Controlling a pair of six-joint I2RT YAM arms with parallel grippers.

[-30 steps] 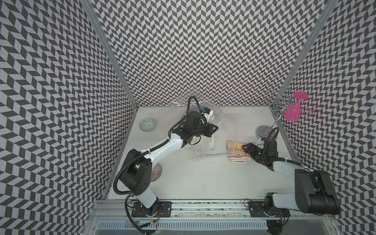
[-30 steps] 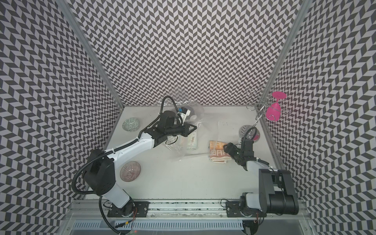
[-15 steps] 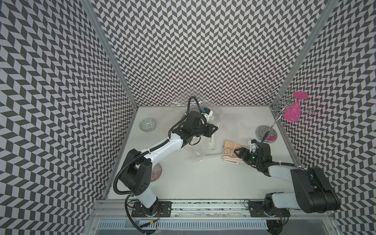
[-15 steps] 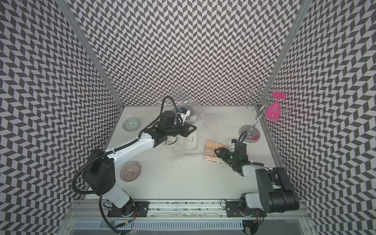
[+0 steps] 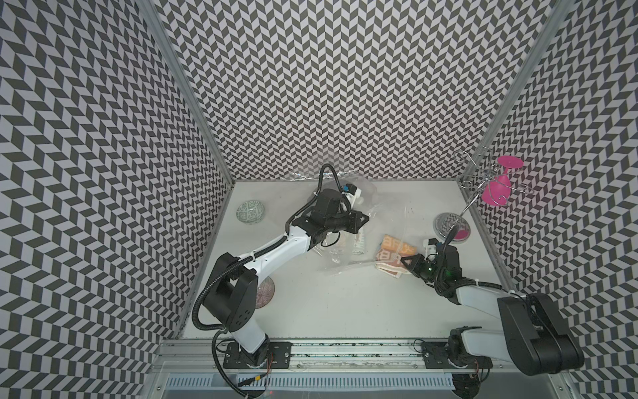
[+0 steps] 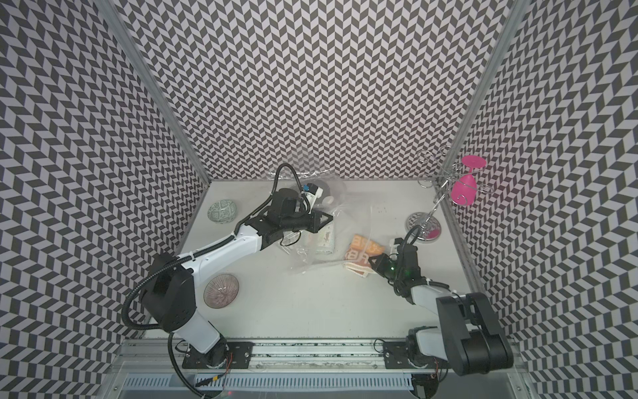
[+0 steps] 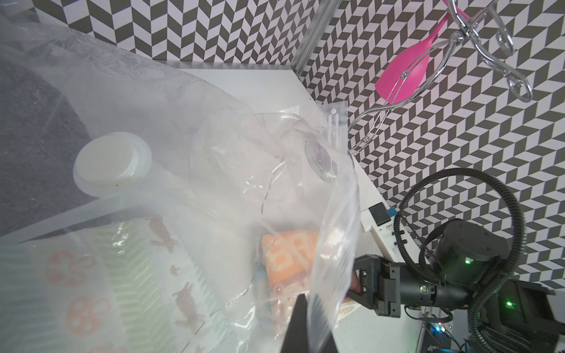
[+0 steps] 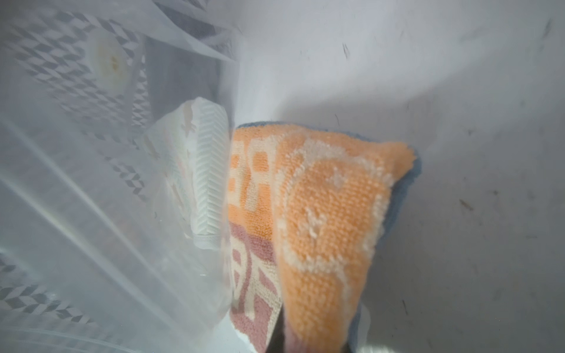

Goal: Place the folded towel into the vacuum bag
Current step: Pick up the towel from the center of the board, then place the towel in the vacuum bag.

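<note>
Bowls (image 6: 222, 211) (image 6: 221, 291) two, vacuum bag (image 6: 352, 214) one

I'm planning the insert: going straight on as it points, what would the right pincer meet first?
The right pincer is shut on the orange towel; beyond that, probably the clear film of the vacuum bag, though depth is unclear.

Two arms (image 5: 276, 248) (image 5: 478, 298), two bowls (image 6: 222, 211) (image 6: 221, 291), one vacuum bag (image 7: 189, 101), one pink glass (image 5: 497, 193), two patterned towels (image 8: 321, 198) (image 8: 208, 171)

vacuum bag (image 7: 183, 107): clear glossy plastic, crinkled. valve cap (image 7: 111, 159): smooth matt white plastic. towel (image 8: 330, 198): orange terry cloth, rough looped nap. counter (image 5: 345, 304): matt white, scuffed. wire rack (image 5: 443, 221): polished chrome metal.
</note>
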